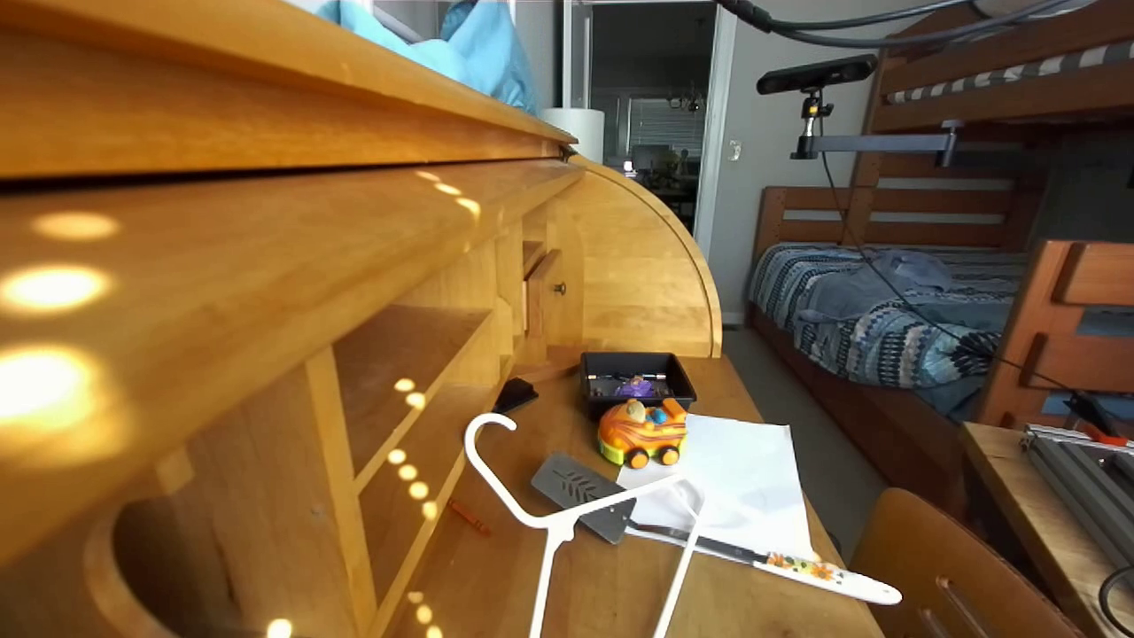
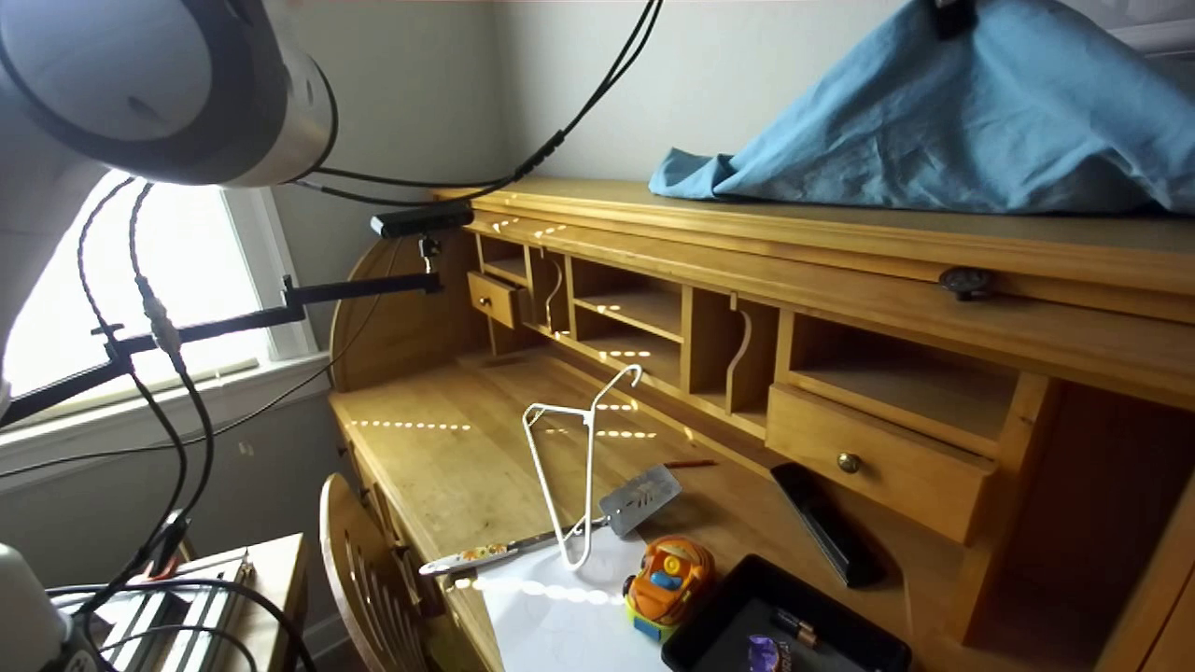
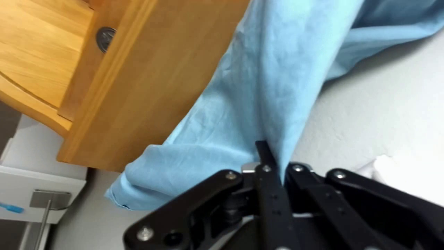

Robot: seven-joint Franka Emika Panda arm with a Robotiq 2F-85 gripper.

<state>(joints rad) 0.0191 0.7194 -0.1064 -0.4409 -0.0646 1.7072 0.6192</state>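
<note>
Fingers [image 3: 265, 154] of the end effector [image 3: 281, 165] were pressed together on a narrow fold of blue cloth [image 3: 225, 114], whose lower part rested on the wooden worktop [image 3: 163, 86] beyond. A firm pinch and slow motion seemed wise, because the loose folds could drag.

Blue cloth [image 2: 971, 117] atop wooden desk [image 2: 439, 476]

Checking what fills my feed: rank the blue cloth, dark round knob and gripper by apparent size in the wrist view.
1. Blue cloth
2. Gripper
3. Dark round knob, by far the smallest
The first two run off-frame.
</note>
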